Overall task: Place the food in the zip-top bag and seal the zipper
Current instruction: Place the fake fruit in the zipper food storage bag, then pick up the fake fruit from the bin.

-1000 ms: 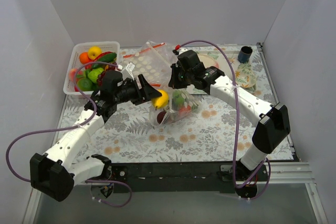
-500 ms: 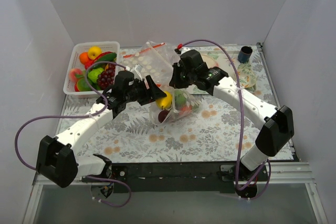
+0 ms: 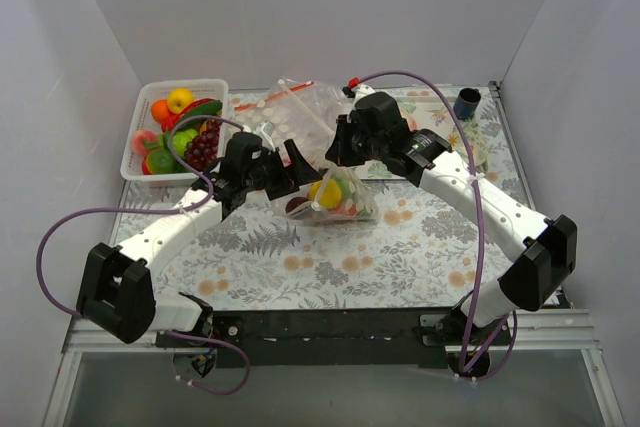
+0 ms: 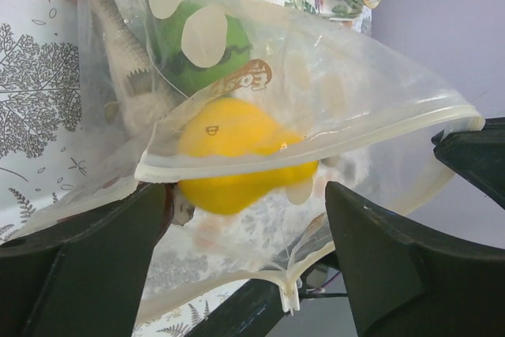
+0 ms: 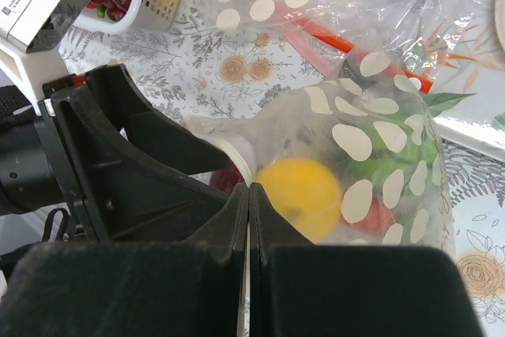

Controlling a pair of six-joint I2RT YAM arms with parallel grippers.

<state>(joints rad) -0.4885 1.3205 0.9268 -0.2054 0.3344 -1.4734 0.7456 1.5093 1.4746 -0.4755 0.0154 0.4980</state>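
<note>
The crinkly transparent polka-dot zip-top bag (image 3: 338, 199) sits mid-way on the table (image 3: 420, 247), its rim pinched by the closed right tool (image 5: 248, 195), so the wide-spread left tool (image 4: 246, 195) at its 9 o'clock mouth should back straight out without snagging plastic, leaving the round yellow toy fruit (image 4: 237, 155) inside.

Soft, even light falls from above, shadows faint. In the left wrist view the yellow fruit (image 4: 237, 159) blurs; the bag (image 4: 355, 92) shows mild glare.
</note>
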